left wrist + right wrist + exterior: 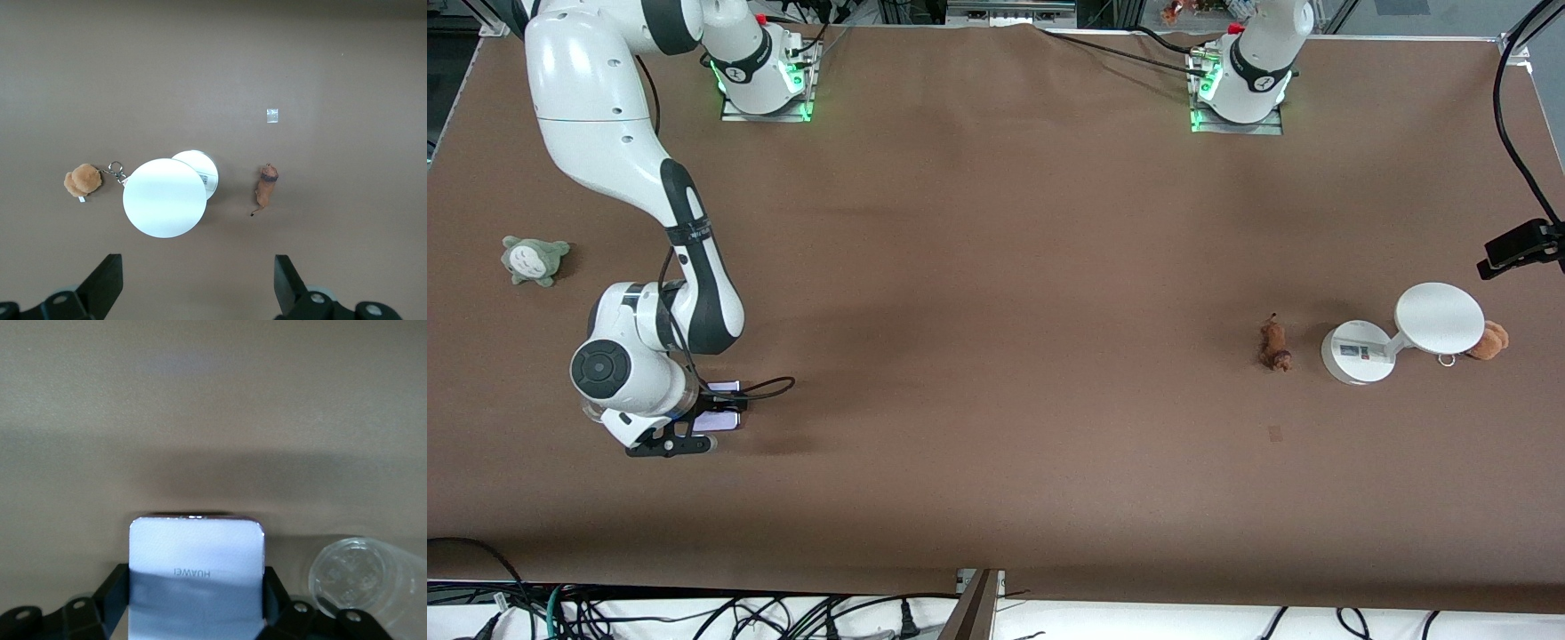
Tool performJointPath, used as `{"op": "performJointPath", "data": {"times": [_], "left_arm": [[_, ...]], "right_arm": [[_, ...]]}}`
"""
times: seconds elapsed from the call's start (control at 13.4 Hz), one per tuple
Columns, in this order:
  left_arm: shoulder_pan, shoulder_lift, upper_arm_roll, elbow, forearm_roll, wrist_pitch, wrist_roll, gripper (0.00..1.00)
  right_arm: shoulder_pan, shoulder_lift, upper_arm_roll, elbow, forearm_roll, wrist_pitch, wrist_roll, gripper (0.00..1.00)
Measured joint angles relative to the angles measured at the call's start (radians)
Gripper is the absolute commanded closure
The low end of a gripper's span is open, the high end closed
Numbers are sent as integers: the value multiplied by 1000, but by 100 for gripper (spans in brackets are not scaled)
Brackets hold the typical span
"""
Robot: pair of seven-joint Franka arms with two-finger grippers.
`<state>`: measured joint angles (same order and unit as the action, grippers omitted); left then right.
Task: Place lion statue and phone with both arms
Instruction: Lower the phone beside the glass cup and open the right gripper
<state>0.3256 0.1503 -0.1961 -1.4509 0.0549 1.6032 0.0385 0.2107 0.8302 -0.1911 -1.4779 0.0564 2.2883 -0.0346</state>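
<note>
Lion statue [266, 186], a tiny orange-brown figurine, lies beside the white stand, the spread fingers of the left hand [197, 287] hovering high and off to the side; right hand [197, 613] clamps the flat lavender-white phone [197, 577] low over the brown desk [996, 356].

brown table [996, 267]: lion statue [1275, 345], white stand [1358, 353], two plush toys [535, 260].

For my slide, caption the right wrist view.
Right tool shut on pale lavender-white rectangular phone, clear plastic cup beside it.

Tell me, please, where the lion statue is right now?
The lion statue lies on the table toward the left arm's end, beside the white stand, with no gripper touching it.
</note>
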Motion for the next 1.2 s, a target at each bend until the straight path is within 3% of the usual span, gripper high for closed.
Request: {"op": "performJointPath", "data": {"times": [0.22, 0.52, 0.82, 1.2], "left_arm": [[-8, -1, 19, -2, -29, -11, 7, 0], [-155, -15, 171, -13, -32, -13, 8, 0], [-161, -29, 187, -20, -47, -23, 8, 0], [-113, -44, 198, -20, -110, -22, 11, 0]], "right_arm": [[2, -12, 0, 2, -2, 5, -5, 0], [32, -67, 3, 27, -6, -52, -9, 0], [58, -143, 7, 67, -6, -139, -9, 0], [73, -329, 8, 81, -6, -414, -9, 0]]}}
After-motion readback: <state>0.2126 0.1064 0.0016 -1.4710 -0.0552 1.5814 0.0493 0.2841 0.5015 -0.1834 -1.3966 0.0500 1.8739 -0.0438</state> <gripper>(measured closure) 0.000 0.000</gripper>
